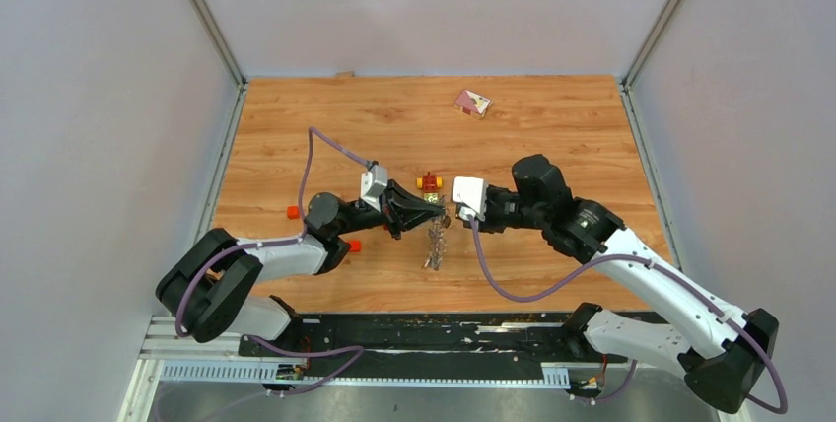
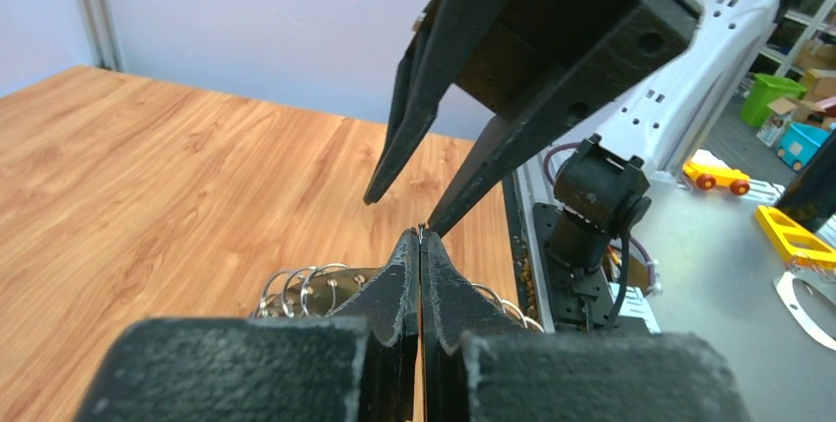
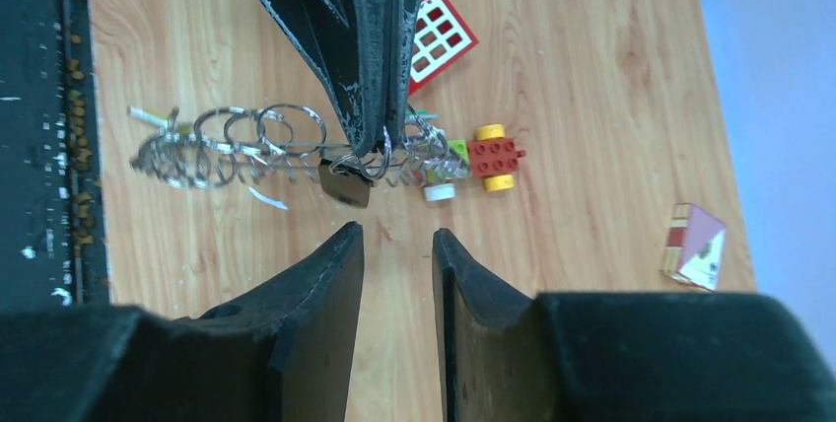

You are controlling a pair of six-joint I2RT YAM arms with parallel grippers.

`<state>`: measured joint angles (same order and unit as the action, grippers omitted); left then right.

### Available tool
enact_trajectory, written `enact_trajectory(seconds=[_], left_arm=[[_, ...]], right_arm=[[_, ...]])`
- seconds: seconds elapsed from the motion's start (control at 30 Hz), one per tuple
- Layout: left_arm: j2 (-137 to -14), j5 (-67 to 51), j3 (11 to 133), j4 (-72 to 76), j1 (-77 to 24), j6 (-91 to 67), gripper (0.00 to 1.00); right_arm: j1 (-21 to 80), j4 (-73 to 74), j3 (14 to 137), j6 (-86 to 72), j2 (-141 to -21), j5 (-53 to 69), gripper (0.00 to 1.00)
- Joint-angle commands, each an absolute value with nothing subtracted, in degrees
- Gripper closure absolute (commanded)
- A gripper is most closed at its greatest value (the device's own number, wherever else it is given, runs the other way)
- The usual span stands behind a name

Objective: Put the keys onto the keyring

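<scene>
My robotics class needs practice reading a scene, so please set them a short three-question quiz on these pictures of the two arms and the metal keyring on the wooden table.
1. True or false: the left gripper is shut on the silver metal keyring.
2. Choose one. The right gripper is: A) open and holding nothing; B) shut on a blue key; C) gripping a toy.
3. In the right wrist view, which toy lies on the wooden table at one end of the keyring?
Key: 1 true. 2 A. 3 the red toy-brick car with yellow wheels.
</scene>
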<state>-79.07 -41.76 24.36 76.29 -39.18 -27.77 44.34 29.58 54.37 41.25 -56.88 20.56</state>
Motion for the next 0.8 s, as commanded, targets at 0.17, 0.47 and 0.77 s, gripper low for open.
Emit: enact_trajectory(seconds=[0.17,0.47,0.77], left_arm=[[-78.7,-44.6,27.0,83.5,-39.0,-25.2,1.0],[-78.9,-45.3,26.8,83.5,-39.5,-24.6,1.0],[-79.0,-45.5,26.6,85.4,-39.5,-25.8,1.0]], right_arm=[[38.7,30.5,58.9,35.2,-61.1,40.0,0.68],[38.0,31.8,61.1,35.2,-63.5,44.8,0.69],[37.9,32.6,58.0,37.1,-64.8,46.6,0.63]])
